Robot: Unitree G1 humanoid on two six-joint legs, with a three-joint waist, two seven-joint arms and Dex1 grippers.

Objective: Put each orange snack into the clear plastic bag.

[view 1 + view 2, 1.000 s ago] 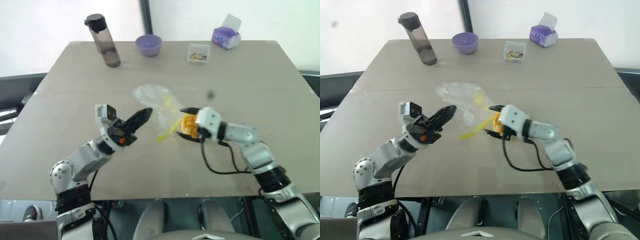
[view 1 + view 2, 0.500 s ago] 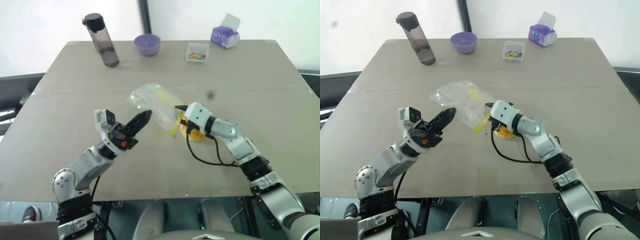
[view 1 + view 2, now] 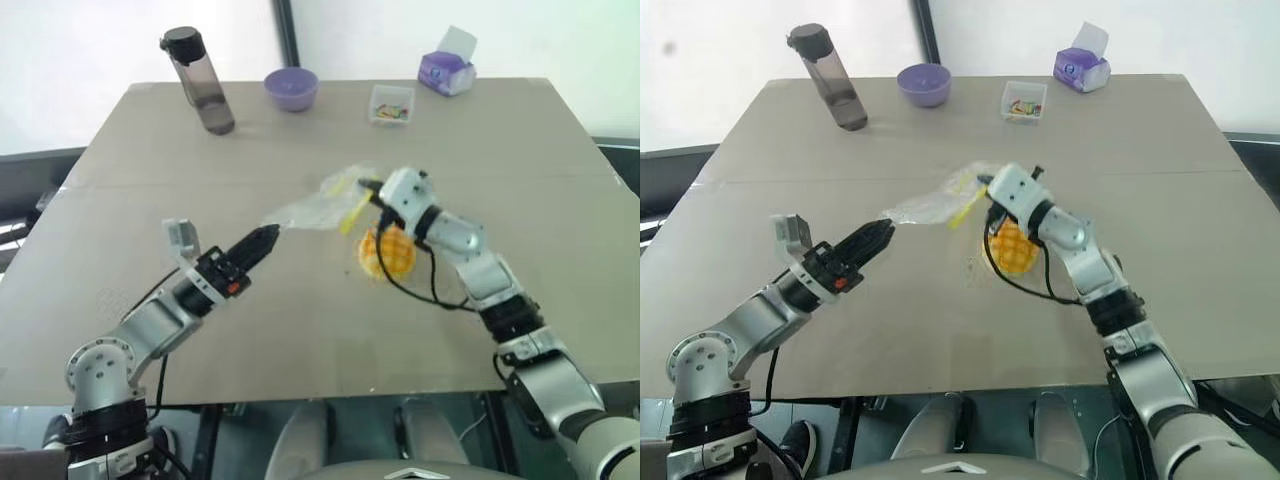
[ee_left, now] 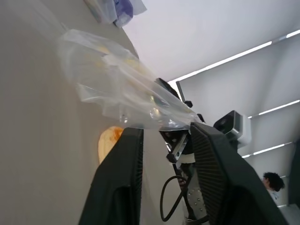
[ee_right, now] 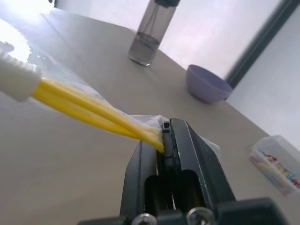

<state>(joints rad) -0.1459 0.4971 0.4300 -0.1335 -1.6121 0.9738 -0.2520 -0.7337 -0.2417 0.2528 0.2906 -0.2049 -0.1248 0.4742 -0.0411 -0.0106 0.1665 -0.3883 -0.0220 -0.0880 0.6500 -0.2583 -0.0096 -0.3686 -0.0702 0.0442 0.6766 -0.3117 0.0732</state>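
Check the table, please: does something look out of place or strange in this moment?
Yes. The orange snack lies on the table, outside the clear plastic bag, though it belongs inside. The bag hangs above the table, crumpled, with the right gripper shut on its yellow seal strip. The left gripper is at its other end.

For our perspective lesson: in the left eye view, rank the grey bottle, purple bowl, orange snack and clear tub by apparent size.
1. grey bottle
2. orange snack, though nearer the camera
3. purple bowl
4. clear tub
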